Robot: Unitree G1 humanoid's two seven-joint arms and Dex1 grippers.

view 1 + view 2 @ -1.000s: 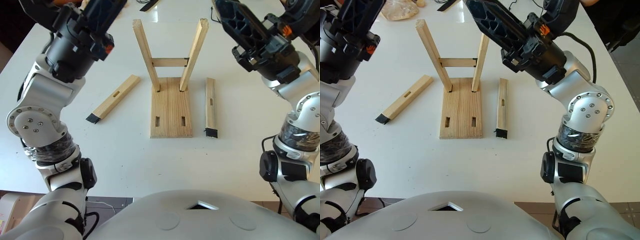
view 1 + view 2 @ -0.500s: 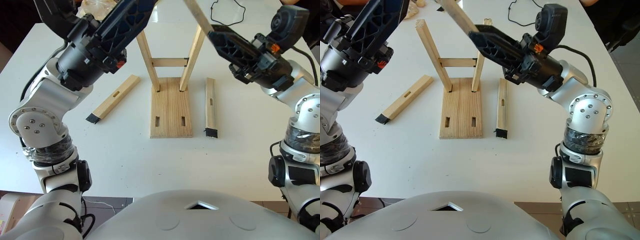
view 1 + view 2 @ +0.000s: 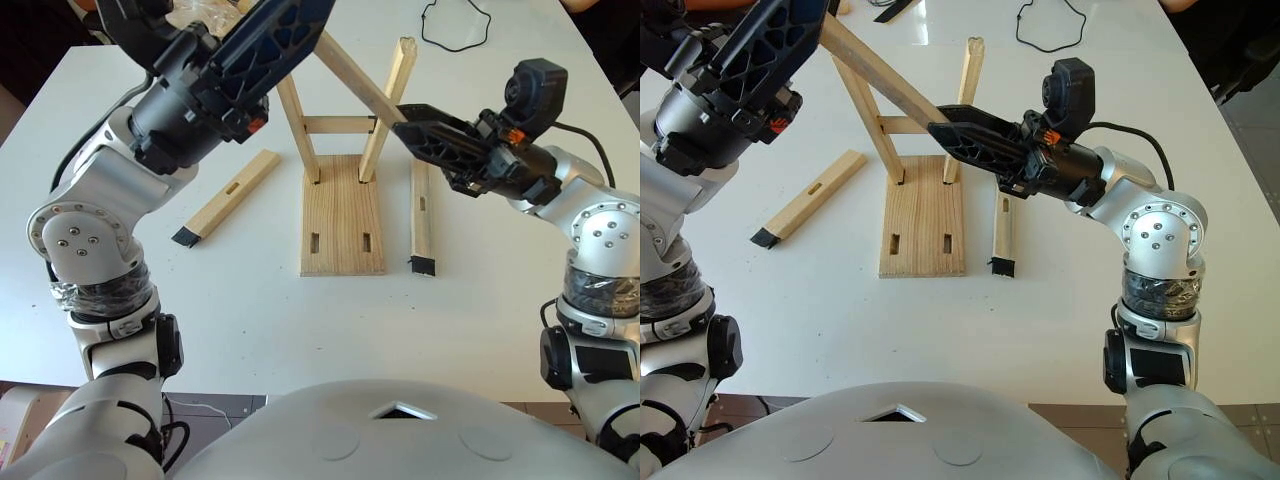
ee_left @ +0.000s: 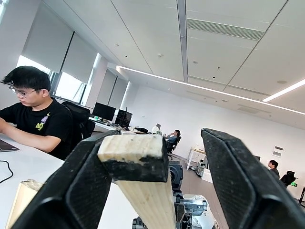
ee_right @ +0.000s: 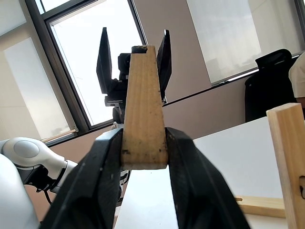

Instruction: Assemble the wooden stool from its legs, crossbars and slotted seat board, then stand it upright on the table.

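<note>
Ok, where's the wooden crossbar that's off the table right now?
In the head views the wooden crossbar slants through the air above the seat board, from the left pincer down to the right pincer, which is shut on it.

Left gripper (image 4: 159, 136) aimed up at office ceiling (image 4: 190, 47), fingers (image 4: 86, 186) spread. Crossbar (image 4: 143, 191) stands between them, black-tipped end uppermost: flush against one finger, clear gap to other. Leg, bare end, beyond.

half-built stool
seat board (image 3: 343, 215) flat, two legs (image 3: 296, 110) with crossbar (image 3: 338, 125) upright at its 12 o'clock; loose legs (image 3: 228, 195) (image 3: 421, 210) at 9 and 3 (raised crossbar (image 3: 355, 75) slants above).
</note>
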